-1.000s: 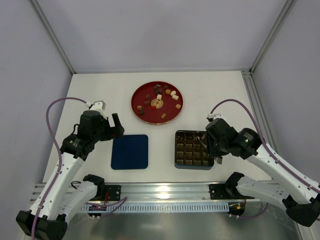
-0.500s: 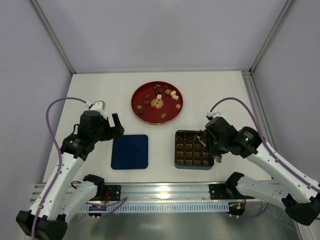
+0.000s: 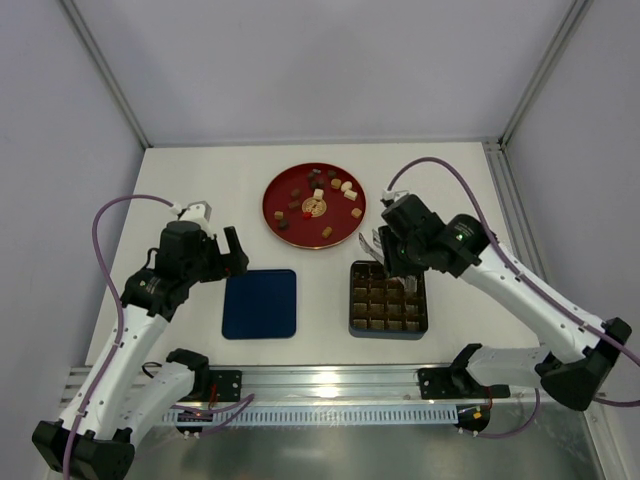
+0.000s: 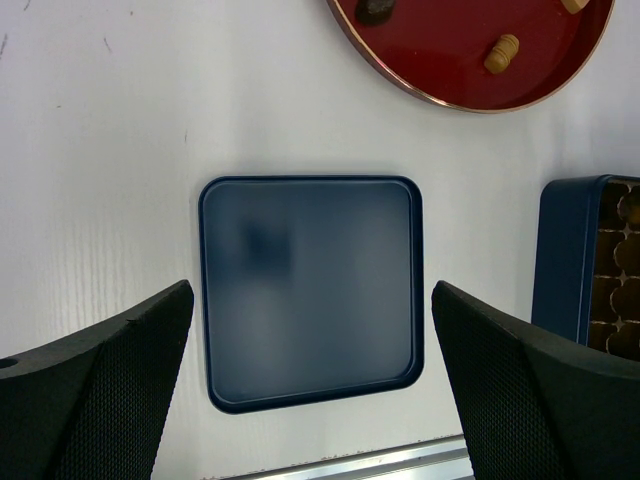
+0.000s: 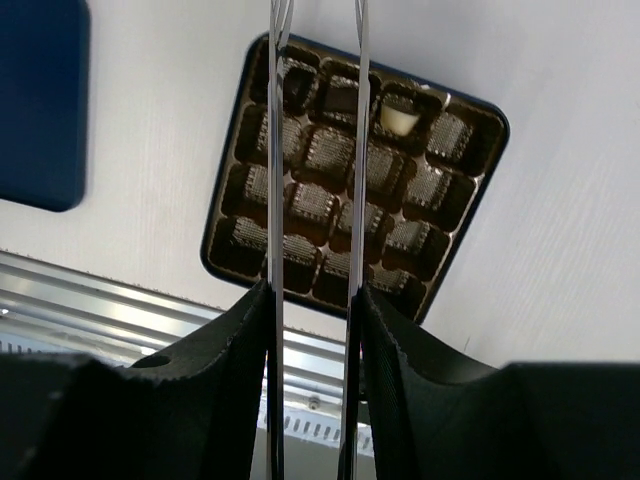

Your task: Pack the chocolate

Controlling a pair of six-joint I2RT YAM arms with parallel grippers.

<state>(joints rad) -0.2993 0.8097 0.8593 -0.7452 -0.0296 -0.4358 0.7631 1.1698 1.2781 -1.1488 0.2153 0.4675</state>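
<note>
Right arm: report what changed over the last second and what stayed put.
The right gripper swung from the right edge of the tray away and leftward. It now hangs open and empty near the far edge, toward the plate. One cream-white chocolate lies in a cell, but no release shows. The left gripper, lid and plated chocolates stayed put.

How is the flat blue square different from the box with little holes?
The blue lid is flat and plain; the box is deeper, with brown square cells inside. The lid has nothing on it; the box holds one cream-white chocolate in a cell. The lid lies left of the box. Both are dark blue squares with rounded corners.
</note>
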